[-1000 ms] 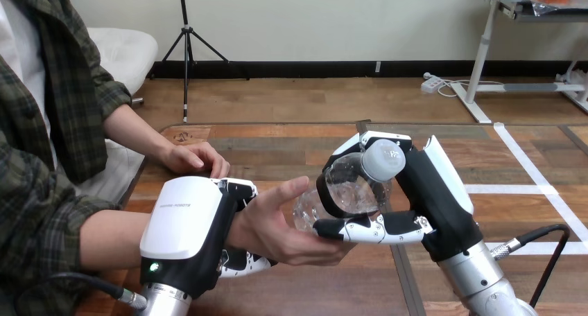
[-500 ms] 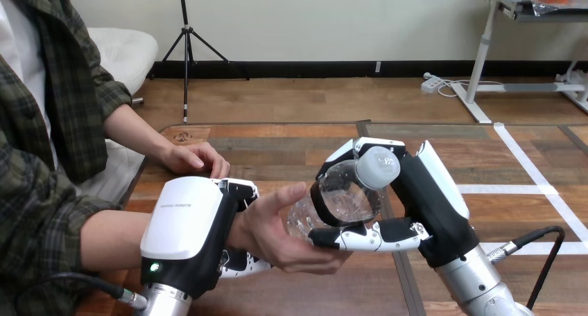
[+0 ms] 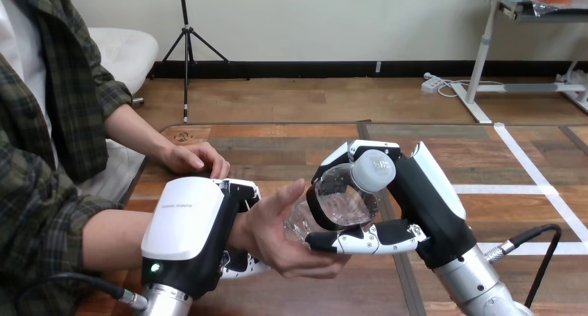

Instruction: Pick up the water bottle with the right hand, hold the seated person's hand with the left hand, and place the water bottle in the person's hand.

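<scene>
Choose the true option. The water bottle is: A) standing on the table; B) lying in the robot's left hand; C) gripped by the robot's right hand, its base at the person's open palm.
C: the right hand curls its fingers round the water bottle, base at the person's hand.
</scene>
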Robot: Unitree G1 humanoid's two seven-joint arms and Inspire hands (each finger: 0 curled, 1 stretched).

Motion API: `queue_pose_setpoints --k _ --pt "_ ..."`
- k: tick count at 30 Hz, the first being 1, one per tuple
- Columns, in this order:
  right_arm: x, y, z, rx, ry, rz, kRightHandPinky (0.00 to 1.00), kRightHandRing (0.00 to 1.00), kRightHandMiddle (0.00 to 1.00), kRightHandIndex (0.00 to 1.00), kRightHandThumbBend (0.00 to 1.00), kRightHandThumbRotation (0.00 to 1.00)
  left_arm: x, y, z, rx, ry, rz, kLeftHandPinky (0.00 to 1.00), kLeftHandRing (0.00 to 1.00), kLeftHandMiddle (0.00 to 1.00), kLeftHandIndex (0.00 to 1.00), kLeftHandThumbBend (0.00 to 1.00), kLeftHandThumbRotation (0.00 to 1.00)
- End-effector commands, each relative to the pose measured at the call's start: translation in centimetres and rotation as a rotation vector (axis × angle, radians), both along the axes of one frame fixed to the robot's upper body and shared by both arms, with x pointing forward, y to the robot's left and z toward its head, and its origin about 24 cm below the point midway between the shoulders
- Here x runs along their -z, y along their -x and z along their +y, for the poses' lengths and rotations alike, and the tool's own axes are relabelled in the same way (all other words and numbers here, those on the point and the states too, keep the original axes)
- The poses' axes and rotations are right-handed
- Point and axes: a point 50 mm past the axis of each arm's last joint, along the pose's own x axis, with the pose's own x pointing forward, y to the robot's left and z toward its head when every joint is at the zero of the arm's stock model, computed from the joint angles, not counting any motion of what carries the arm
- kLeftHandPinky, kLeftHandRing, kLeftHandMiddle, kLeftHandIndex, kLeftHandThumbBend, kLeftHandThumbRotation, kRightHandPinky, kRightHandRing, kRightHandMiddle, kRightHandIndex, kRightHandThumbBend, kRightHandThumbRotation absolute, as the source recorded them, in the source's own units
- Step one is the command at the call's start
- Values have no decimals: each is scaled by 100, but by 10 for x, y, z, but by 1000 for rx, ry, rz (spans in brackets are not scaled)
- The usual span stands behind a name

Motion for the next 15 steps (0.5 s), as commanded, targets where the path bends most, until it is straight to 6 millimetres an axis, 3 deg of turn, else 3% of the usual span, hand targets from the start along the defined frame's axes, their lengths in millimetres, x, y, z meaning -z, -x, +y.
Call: queue_pose_setpoints --k 1,15 --pt "-22 -4 3 -37 -8 -110 34 37 43 47 70 0 -11 -4 -11 42 57 -60 22 26 30 28 87 0" --pt "-22 -3 6 -53 -3 -115 34 38 44 46 71 0 -10 -3 -11 37 62 -55 22 26 30 28 87 0"
